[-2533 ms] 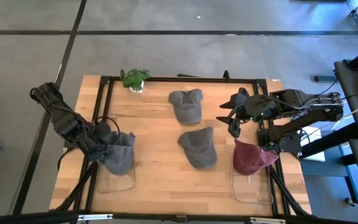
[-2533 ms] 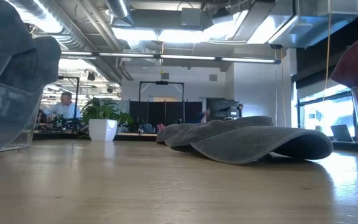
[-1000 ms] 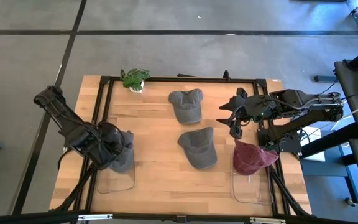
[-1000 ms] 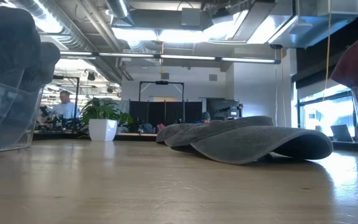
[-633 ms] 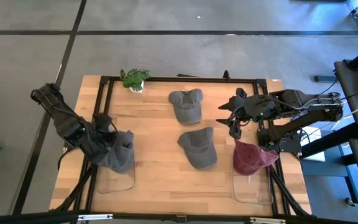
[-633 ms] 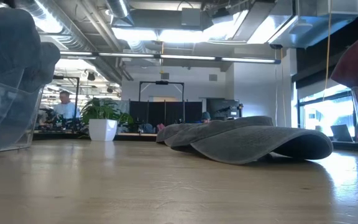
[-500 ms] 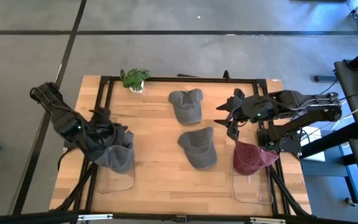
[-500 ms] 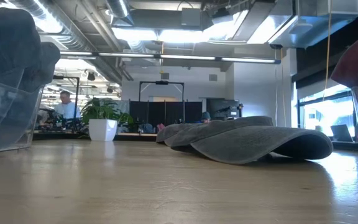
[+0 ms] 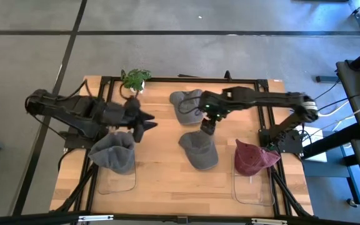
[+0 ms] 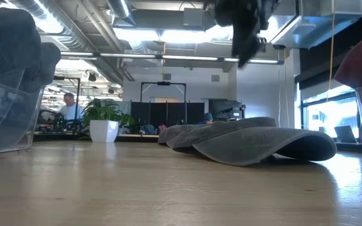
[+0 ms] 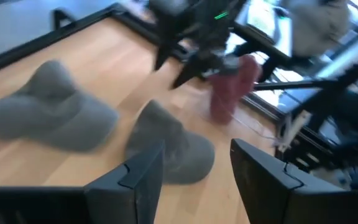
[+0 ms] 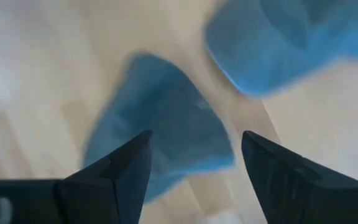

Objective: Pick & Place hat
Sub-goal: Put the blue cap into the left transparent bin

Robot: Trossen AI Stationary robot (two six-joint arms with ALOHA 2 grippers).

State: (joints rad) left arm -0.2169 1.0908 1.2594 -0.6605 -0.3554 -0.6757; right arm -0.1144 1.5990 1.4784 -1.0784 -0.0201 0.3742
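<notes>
Right gripper (image 9: 207, 127), fingers spread, poised above the near grey hat (image 9: 200, 149), mid-table beside the far grey hat (image 9: 187, 105). Left gripper (image 9: 144, 125), fingers likewise spread, empty, left of that near hat. Risk of pinching only loose crown fabric and dropping it, or nudging the neighbouring hat.

Workshop interior beyond a wooden table (image 10: 137, 188), seen level and from overhead
Ceiling ducts (image 10: 74, 37) and strip lights (image 10: 187, 59) run overhead; bright windows (image 10: 322, 113) at 3 o'clock; a potted plant (image 10: 104, 119) and seated person (image 10: 69, 107) at 9 o'clock; grey concrete floor (image 9: 186, 56) surrounds the table
</notes>
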